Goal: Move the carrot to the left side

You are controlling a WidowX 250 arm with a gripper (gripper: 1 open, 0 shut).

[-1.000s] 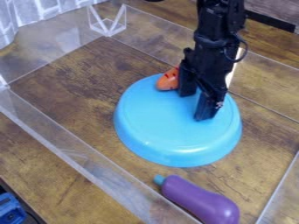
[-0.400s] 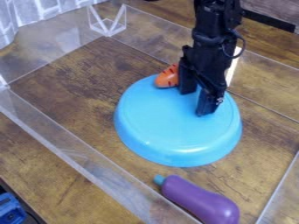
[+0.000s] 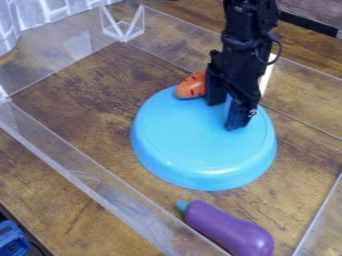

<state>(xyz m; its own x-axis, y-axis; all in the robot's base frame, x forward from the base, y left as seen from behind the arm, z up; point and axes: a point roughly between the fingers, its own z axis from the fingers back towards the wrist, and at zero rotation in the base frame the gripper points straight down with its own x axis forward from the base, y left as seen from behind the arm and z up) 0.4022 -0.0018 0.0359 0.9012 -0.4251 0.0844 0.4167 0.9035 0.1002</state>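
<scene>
The carrot (image 3: pixel 195 87) is seen at the far edge of the blue plate (image 3: pixel 187 150), just left of & partly hidden by the tool (image 3: pixel 227 108), which is held pointing down w/ jaws spread, nothing gripped.

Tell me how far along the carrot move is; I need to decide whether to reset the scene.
Early stage. Done: the end effector has been brought down over the blue plate, beside the carrot. In hand: nothing is gripped; it is open, and the carrot lies at the plate's far edge, partly hidden behind the arm. Left: grasping the carrot and carrying it to the left side. The purple eggplant sits apart in front.
</scene>
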